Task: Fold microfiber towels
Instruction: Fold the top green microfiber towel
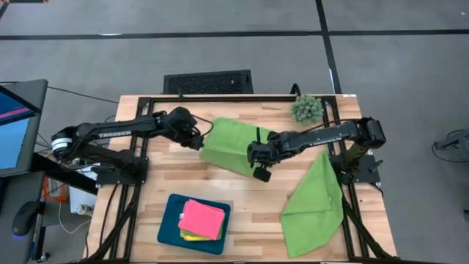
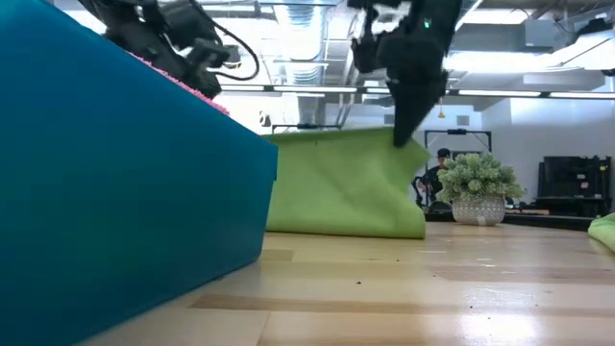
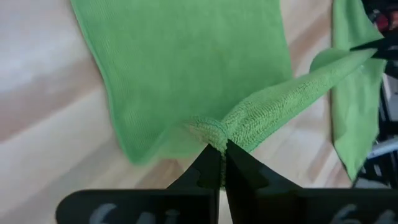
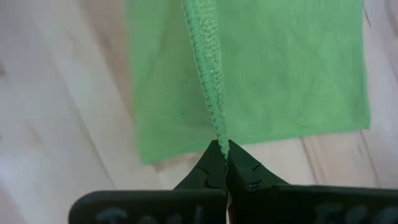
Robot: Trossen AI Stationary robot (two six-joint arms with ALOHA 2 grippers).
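Lab or workshop: exposed ceiling ducts (image 2: 307, 38), grey concrete floor (image 1: 220, 44), monitor (image 1: 15, 125) beside wooden bench (image 1: 249, 198).

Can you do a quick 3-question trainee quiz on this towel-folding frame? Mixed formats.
1. True or false: both the left gripper and the right gripper are shut on the same green towel.
2. What lies on top of the stack in the teal tray? A) pink towel B) plant C) nothing
3. Fill in: a second green towel lies on the table beside the ____ arm.

Key: 1 true. 2 A, the pink towel. 3 right.
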